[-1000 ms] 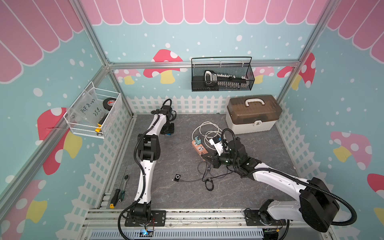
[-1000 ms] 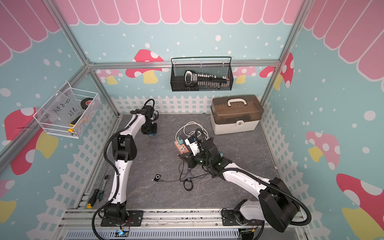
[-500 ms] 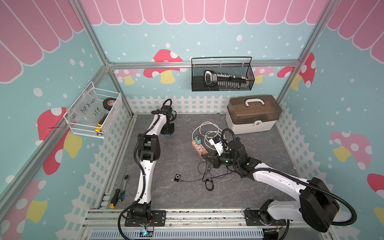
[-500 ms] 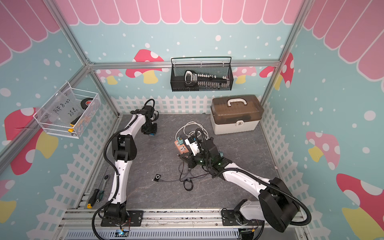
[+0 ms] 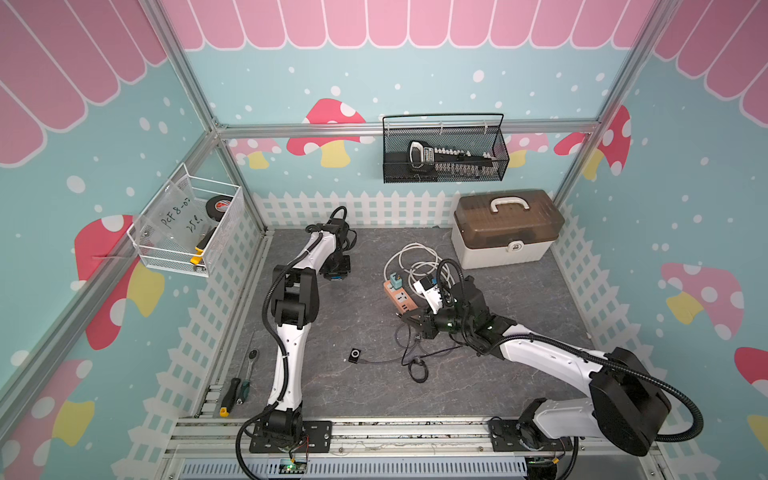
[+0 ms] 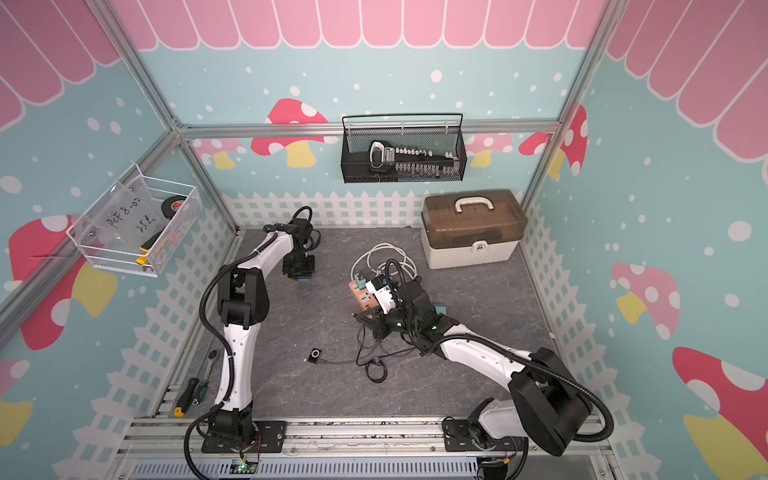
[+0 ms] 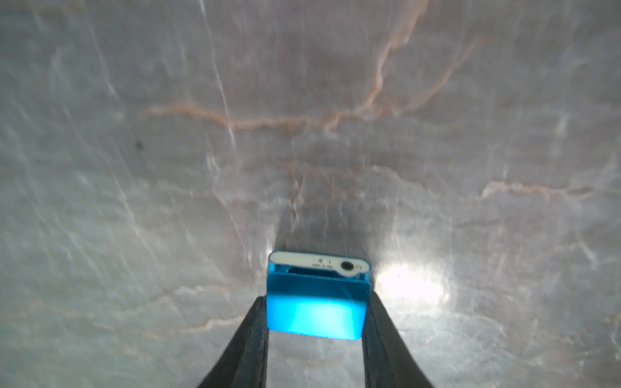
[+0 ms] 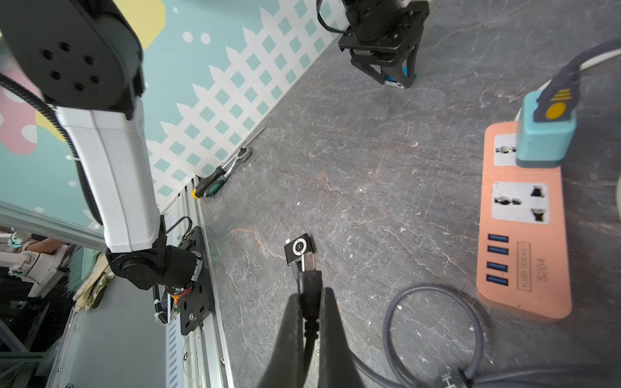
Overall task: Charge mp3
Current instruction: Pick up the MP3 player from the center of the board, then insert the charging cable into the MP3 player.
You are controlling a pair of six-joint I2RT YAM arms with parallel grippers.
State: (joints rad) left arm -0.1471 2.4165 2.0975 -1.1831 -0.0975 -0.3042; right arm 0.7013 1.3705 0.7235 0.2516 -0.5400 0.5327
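Mp3 [image 7: 316,315] seemingly pinched in left pincer [image 7: 316,299], long axis across it, jack edge outward, right pincer [image 8: 312,295] clamping plug [image 8: 309,280]

The strip [image 5: 400,296] lies mid-floor, coil [image 5: 415,266] behind it, toolbox [image 5: 505,228] back right, near player [image 5: 354,355] before it. The far player [image 7: 316,312] sits back left in my left pincer [image 7: 316,304]; the plug [image 8: 309,280], by the strip, in my right pincer [image 8: 311,296].

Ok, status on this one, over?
Left end effector closed on blue mp3. Right end effector shut on USB plug, not yet in strip. Black mp3 lies cabled mid-table. Strip's USB ports free.
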